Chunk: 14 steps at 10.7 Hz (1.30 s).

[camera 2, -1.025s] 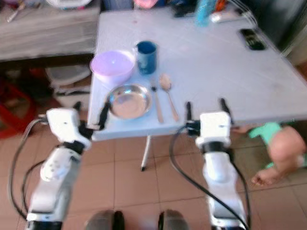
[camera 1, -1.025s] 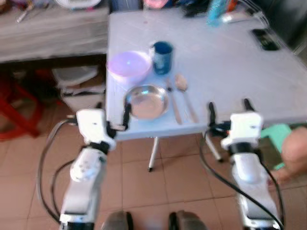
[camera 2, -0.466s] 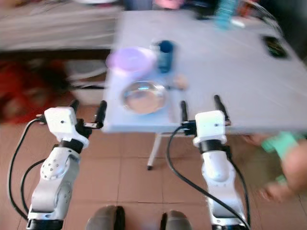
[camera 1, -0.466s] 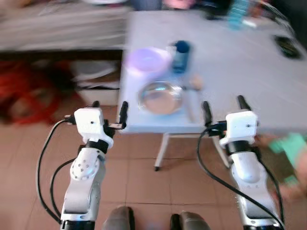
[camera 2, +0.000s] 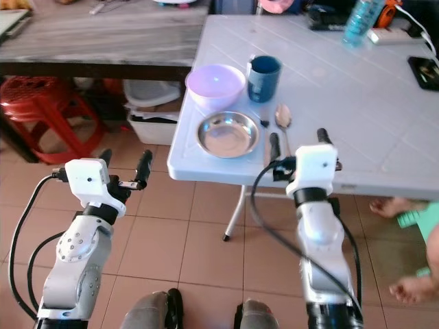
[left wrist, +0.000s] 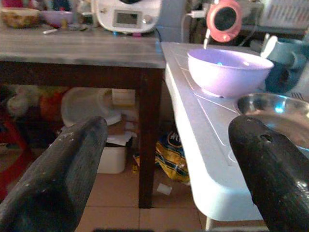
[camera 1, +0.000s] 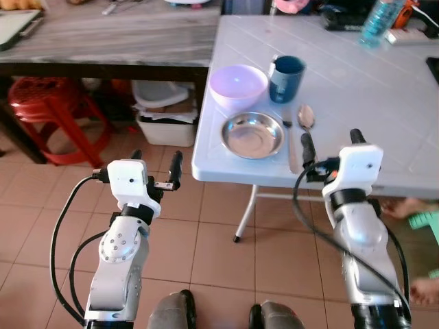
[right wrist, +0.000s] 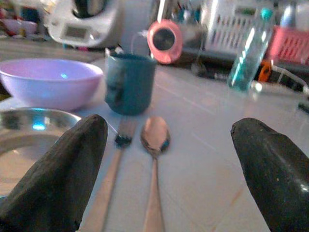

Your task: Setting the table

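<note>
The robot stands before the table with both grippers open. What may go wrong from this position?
The steel plate lies close to the white table's near edge, so a push from the right gripper might slide it off. The spoon and the fork lie close together, so a grasp may catch both. A person's bare foot is under the table; stepping forward could hit it.

the right arm (camera 1: 357,205) hides the near end of the spoon (camera 1: 306,118).
</note>
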### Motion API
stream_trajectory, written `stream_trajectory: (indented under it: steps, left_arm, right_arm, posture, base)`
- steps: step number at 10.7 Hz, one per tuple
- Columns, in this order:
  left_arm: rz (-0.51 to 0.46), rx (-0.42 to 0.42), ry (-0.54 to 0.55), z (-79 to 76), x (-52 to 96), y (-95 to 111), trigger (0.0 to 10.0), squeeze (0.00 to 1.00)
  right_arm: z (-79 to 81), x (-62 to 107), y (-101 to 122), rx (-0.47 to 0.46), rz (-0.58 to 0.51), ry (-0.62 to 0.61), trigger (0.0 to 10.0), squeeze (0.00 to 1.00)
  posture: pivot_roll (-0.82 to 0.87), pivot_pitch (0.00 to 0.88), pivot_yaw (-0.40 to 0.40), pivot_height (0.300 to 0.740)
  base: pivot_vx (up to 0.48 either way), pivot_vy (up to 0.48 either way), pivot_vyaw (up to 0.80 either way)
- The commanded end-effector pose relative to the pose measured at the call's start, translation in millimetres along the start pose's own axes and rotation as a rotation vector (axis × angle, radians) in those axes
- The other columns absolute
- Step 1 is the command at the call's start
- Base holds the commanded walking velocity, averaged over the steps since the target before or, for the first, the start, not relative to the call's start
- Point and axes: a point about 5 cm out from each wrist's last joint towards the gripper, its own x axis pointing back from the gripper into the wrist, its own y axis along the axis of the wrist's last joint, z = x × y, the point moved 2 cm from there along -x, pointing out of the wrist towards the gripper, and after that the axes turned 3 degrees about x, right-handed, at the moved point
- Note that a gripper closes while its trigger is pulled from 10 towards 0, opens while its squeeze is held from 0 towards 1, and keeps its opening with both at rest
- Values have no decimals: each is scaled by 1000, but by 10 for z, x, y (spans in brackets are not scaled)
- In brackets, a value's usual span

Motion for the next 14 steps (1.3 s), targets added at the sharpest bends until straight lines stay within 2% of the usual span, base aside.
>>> stream_trajectory:
  steps: [1,2,3,5,6,9,10,12,13,14]
  left_arm:
    - [16,-16,-12,1,37,-8,10000,0]
    - [24,-21,-16,7,65,-11,10000,0]
    - [37,-35,-15,35,102,-4,10000,0]
    - [49,-49,-18,55,144,16,10000,0]
    - [54,-53,-20,61,164,24,10000,0]
    - [70,-61,-24,90,195,47,10000,0]
    - [72,-62,-26,85,193,52,10000,0]
    - [78,-61,-34,79,197,62,10000,0]
    - [79,-61,-36,75,199,65,10000,0]
    - [81,-60,-36,78,202,62,10000,0]
  right_arm:
    - [0,-44,-6,-30,12,10,10000,0]
    - [50,-101,14,-66,16,33,10000,0]
    - [171,-202,71,-148,18,94,10000,0]
    - [245,-302,140,-202,23,127,10000,0]
    - [273,-325,130,-257,49,133,10000,0]
    - [391,-268,84,-346,105,173,10000,0]
    - [426,-259,101,-378,104,192,10000,1000]
    - [527,-255,169,-409,107,236,10000,1000]
    - [588,-254,242,-429,100,257,10000,118]
    - [615,-249,281,-433,94,268,10000,0]
  posture:
    - [-31,168,55,740]
    - [-25,184,62,740]
    - [-9,206,72,740]
    - [12,229,81,740]
    - [21,236,84,740]
    - [30,249,93,740]
    - [32,251,95,740]
    - [33,254,97,740]
    - [34,254,94,740]
    - [32,255,93,740]
  base:
    - [0,0,0]
    - [0,0,0]
    - [0,0,0]
    - [0,0,0]
    - [0,0,0]
    - [0,0,0]
    - [0,0,0]
    - [0,0,0]
    - [0,0,0]
    - [0,0,0]
